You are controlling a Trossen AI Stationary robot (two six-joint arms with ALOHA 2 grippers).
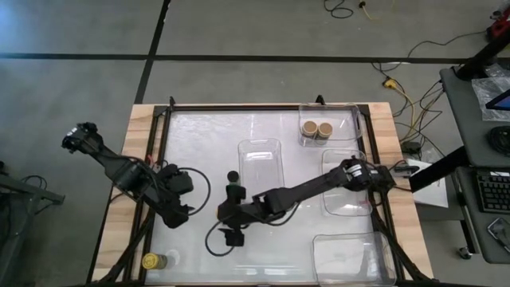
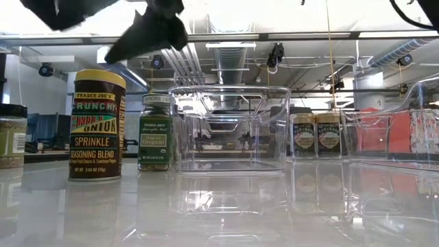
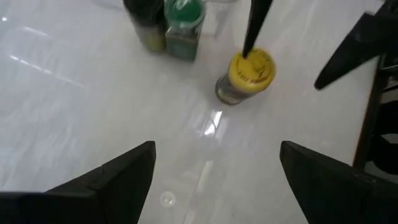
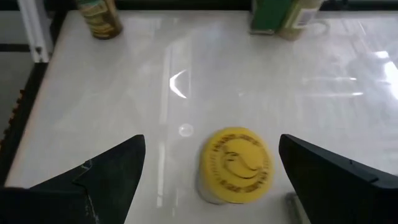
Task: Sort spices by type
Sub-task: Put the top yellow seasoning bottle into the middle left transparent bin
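My right fingers are wide apart above a yellow-lid spice jar standing on the tabletop. My left fingers are wide too, holding nothing. Two tan-lid jars sit in the far tray.

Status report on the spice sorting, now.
Both pincers open, empty. Right pincer over a yellow-lid jar. Left pincer waits, table's left. Two tan-lid jars in a tray. Path clear.

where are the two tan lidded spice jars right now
In the high view, the two tan-lidded spice jars stand side by side inside the clear plastic tray at the table's far right, away from both arms.
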